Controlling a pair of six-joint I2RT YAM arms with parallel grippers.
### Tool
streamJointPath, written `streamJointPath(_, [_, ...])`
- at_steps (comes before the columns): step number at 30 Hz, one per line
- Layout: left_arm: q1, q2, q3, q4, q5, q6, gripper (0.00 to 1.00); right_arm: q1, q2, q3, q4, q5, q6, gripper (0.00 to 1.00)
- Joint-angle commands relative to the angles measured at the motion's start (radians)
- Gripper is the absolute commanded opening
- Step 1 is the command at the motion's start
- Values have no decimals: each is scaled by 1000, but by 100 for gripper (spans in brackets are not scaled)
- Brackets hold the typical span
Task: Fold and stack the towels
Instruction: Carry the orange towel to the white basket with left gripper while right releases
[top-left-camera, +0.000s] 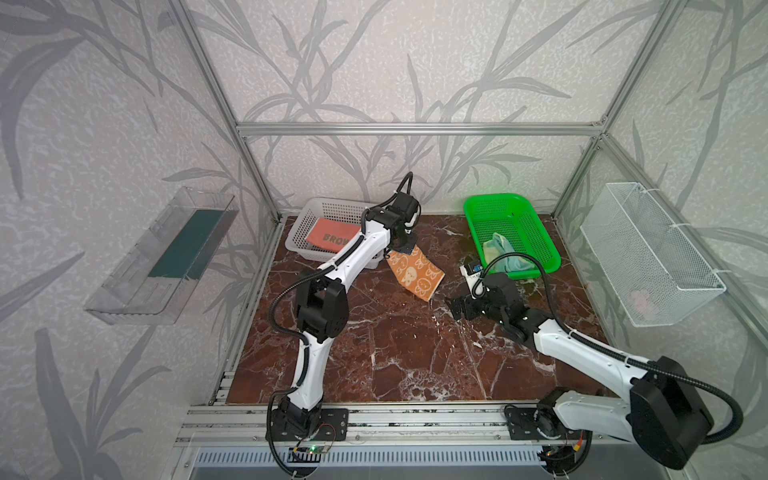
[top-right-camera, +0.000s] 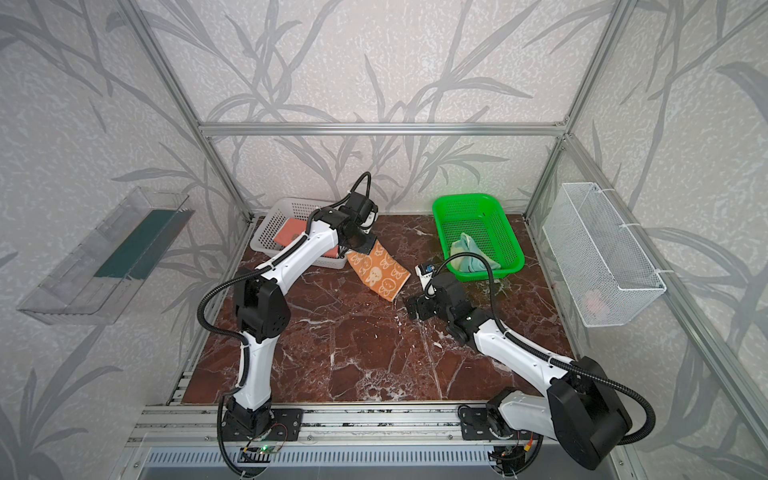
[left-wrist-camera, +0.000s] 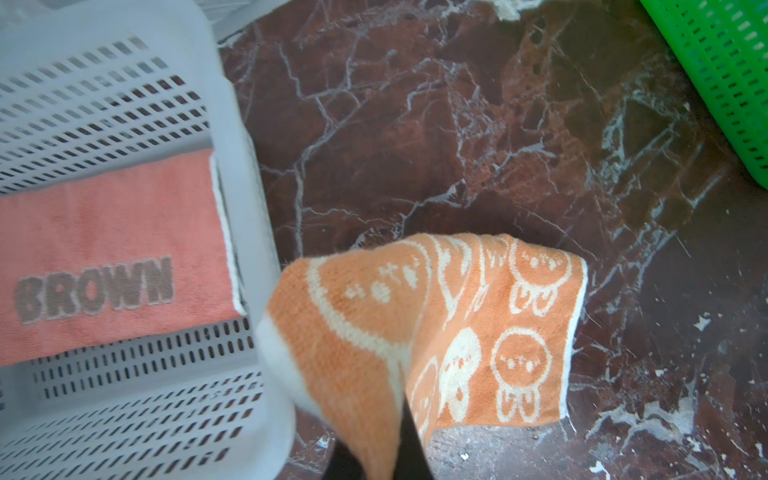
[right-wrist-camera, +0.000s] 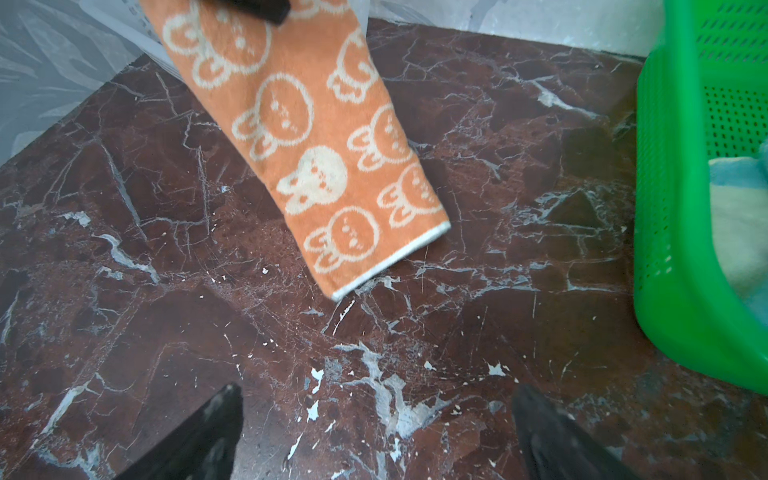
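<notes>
The left pincer (top-left-camera: 404, 248) gripped the orange towel (top-left-camera: 417, 276), hanging beside the white basket (top-left-camera: 308, 211) holding the pink towel (top-left-camera: 332, 237). The right pincer (right-wrist-camera: 376, 401) gaped wide over the table (top-left-camera: 395, 353); the light blue and pale yellow towel (top-left-camera: 500, 249) lay in the green basket (top-left-camera: 536, 232).

Glossy marble-look counter (top-left-camera: 395, 353), red-brown w/ white veins (pale chipped-looking flecks). Matt, fuzzy looped cloth: orange towel (top-left-camera: 415, 276), pink towel (top-left-camera: 328, 237). Perforated plastic: white basket (top-left-camera: 328, 210) matt, green basket (top-left-camera: 511, 224) shinier. Wire basket (top-left-camera: 648, 257): white metal mesh. Frame (top-left-camera: 415, 129): brushed alu.
</notes>
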Motion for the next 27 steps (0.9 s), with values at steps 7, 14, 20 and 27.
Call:
streamJointPath(7, [89,162,382,-263,-34,104,0,-4,74,10,49,-51,-19,99])
streamJointPath(14, [180,149,416,-236,16,98,0,-4,98,7,65,-60,-23,99])
streamJointPath(20, [262,139,420,-234,46,114,0,-3,129,13,74,-79,-17,99])
streamJointPath(27, [330,154,413,-223,17,190,0,-2,161,17,78,-95,-7,99])
